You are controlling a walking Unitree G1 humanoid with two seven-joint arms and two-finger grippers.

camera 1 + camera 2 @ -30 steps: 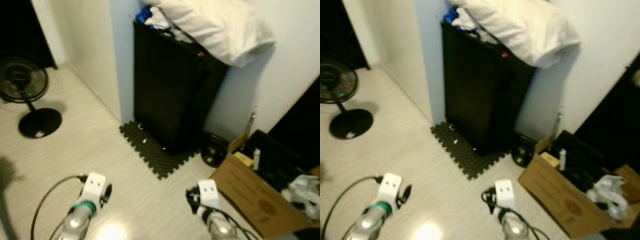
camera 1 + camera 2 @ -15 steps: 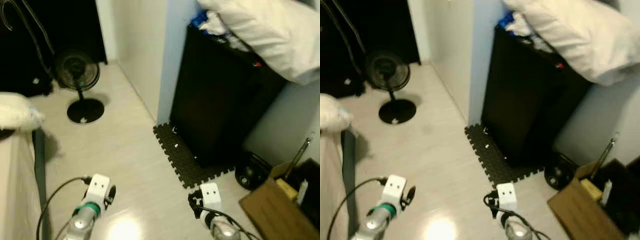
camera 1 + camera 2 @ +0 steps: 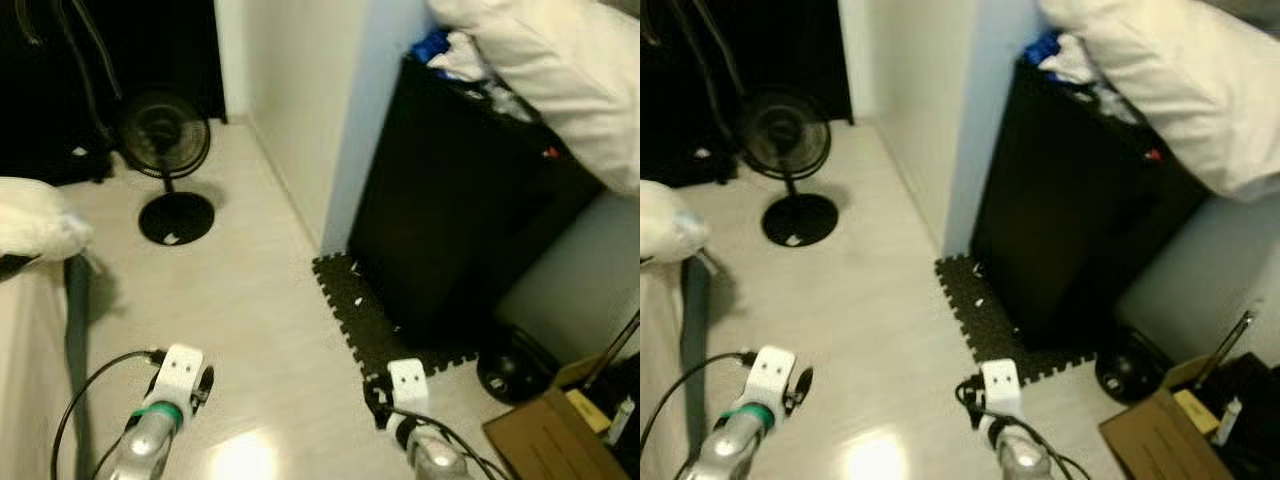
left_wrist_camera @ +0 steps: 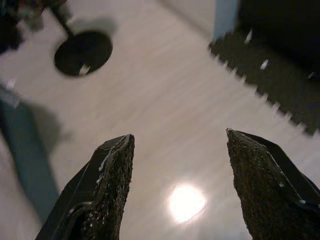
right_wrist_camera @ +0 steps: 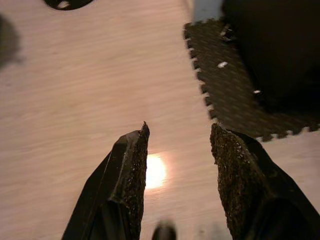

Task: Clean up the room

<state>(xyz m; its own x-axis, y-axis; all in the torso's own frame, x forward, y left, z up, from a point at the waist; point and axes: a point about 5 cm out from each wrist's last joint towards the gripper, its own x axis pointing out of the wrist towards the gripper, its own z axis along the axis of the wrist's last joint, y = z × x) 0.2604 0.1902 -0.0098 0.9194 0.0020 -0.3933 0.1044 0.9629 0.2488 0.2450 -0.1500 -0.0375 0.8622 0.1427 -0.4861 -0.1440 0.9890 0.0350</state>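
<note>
Black cabinet (image 3: pixel 450 200) with white bedding (image 3: pixel 560 70) heaped on top, foam mat (image 3: pixel 375 320) at its foot.
Pale scraps (image 5: pixel 222 64), perhaps litter, lie on the mat ahead of the right gripper (image 5: pixel 177 150), nearer it than the left gripper (image 4: pixel 177 160); both gape wide, holding nothing.

cardboard box (image 3: pixel 545 445) cut off at edge

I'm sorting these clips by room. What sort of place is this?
Most likely a bedroom or spare room in a home: a standing fan on the pale floor, white bedding piled on a black cabinet, and a cardboard box of odds and ends.
</note>
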